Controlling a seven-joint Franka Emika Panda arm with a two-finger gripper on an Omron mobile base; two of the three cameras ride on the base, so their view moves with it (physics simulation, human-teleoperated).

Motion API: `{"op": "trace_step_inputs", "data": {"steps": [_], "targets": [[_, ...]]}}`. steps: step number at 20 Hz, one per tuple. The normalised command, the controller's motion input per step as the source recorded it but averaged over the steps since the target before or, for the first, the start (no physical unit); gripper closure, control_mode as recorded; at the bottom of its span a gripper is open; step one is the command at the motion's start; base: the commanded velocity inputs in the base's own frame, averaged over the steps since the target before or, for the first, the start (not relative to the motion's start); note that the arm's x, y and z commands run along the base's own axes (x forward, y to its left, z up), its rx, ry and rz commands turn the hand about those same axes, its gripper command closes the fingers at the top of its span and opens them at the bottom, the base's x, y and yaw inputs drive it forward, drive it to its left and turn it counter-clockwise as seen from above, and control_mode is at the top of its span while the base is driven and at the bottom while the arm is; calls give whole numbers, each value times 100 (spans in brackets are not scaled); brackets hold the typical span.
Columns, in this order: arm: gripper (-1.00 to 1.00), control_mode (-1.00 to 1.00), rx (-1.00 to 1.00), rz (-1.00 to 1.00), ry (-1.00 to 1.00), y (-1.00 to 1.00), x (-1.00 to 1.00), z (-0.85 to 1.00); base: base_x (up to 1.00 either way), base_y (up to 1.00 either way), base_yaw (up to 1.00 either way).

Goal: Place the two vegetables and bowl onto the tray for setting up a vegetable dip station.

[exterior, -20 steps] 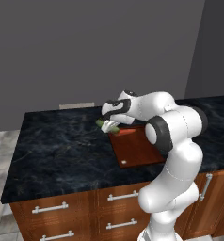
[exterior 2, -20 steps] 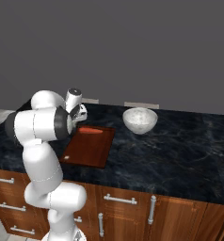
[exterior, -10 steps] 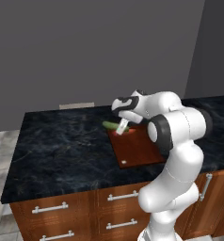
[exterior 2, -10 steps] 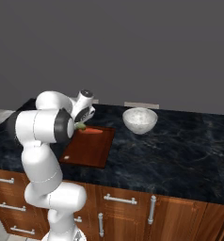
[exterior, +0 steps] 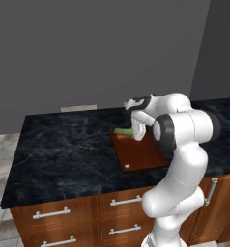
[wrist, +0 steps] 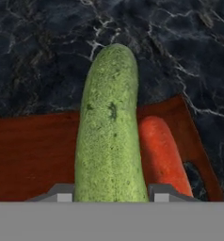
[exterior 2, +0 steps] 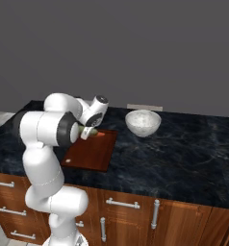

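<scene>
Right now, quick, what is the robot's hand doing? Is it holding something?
Gripper: shut on the green cucumber, holding it over the far end of the wooden tray, right beside the carrot lying there.

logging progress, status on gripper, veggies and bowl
Gripper shut on green oblong cucumber, over reddish-brown wooden tray. Orange-red carrot on tray. White bowl on counter, off tray.

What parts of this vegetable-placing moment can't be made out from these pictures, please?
- Carrot: the cucumber partly covers it in the hand view, its lower end cut off.
- Tray: its far left part is hidden behind the arm in the right base view.
- Bowl: its contents are too small to tell.
</scene>
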Motion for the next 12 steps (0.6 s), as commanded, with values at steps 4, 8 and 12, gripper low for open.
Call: {"op": "trace_step_inputs", "data": {"steps": [4,8,12], "targets": [[100,-100,-11,25,-6,-21,0,-18,0,0,0],[100,-100,-6,20,-5,-14,0,-3,0,0,0],[100,-100,-1,14,0,-17,0,0,0,0,0]]}}
